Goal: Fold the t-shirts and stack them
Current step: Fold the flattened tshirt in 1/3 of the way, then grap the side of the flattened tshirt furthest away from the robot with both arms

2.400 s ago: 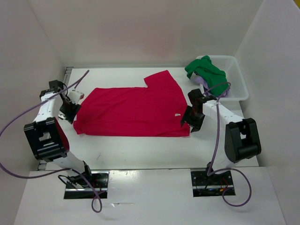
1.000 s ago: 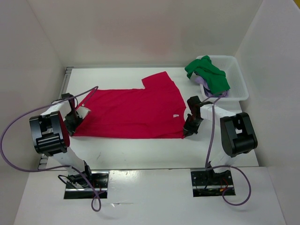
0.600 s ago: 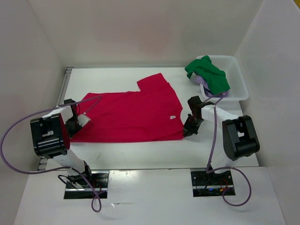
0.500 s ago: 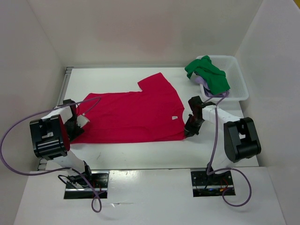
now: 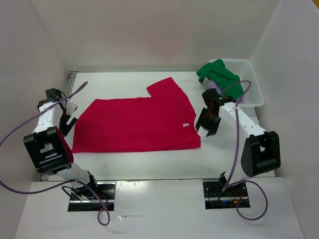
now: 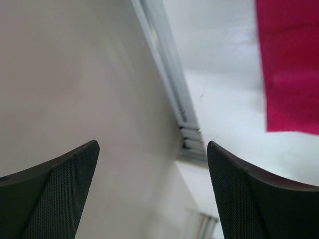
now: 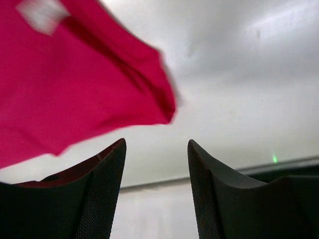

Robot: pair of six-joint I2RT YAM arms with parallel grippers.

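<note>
Your red shirt [image 5: 137, 124] lies spread flat across the middle of the tabletop [image 5: 149, 162]. One sleeve points to the far side, and a small white tag [image 5: 186, 124] shows close to the right edge. The long near edge runs left to right, and the cloth looks mostly smooth.

Your left hand [image 5: 66, 121] is at the left end of the shirt, just beside the edge of the cloth and over bare tabletop. In the left wrist view its two fingers [image 6: 60, 194] stand wide apart with nothing between them. Beyond them you see the side wall [image 6: 75, 74], the metal rail [image 6: 174, 99] along the tabletop's left edge, and a strip of red at the upper right.

Your right hand [image 5: 207, 124] is at the right end, just beside the shirt's near right corner. In the right wrist view its fingers [image 7: 99, 199] are also parted and hold nothing. The red corner sits beyond the fingertips, not between them. That view is blurred, so you cannot tell whether the corner lies fully flat.

The green shirt [image 5: 220, 77] is heaped over the left rim of the white basket [image 5: 251, 92] at the far right. A bit of the lavender shirt [image 5: 213, 85] peeks out beneath it. Both are apart from the red shirt.
</note>
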